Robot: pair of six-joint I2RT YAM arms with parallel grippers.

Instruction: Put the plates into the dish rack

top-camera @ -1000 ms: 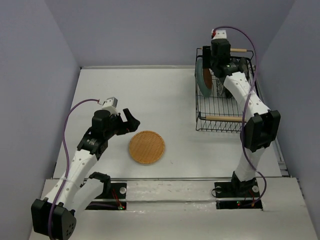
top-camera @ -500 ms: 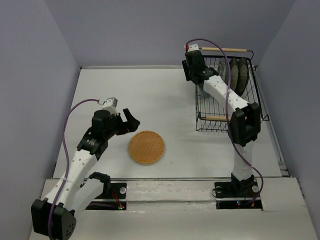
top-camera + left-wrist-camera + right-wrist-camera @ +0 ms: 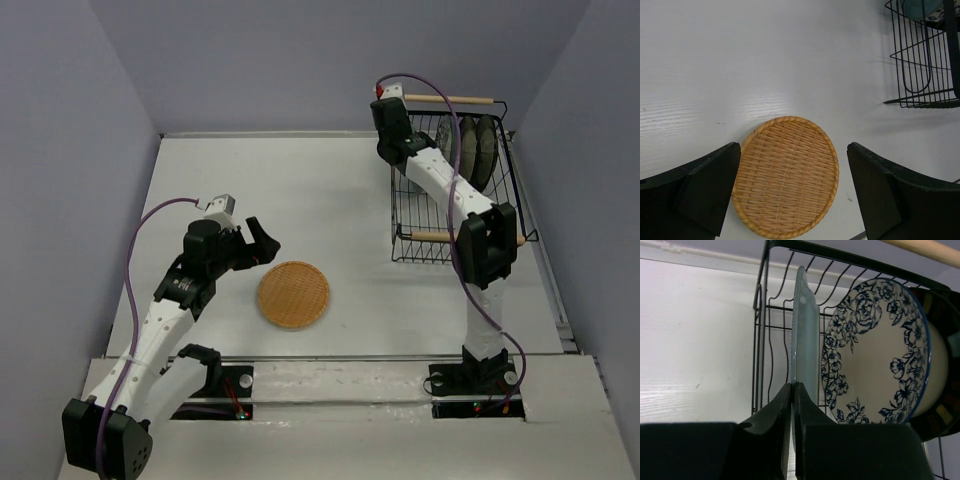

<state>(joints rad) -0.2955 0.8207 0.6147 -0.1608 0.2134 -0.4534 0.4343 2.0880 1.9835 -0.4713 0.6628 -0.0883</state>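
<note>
1. The dish rack (image 3: 432, 237) is set on the table (image 3: 300, 180), at its far right.
2. In the rack, several plates are stood on edge in a row: the leftmost plate (image 3: 807, 330), the middle plates (image 3: 875, 350), and the rightmost plate (image 3: 942, 365), which is partly covered by the middle ones.
3. A lone plate (image 3: 293, 294) is laid flat on the table, nearer the front and well left of the rack.
</note>
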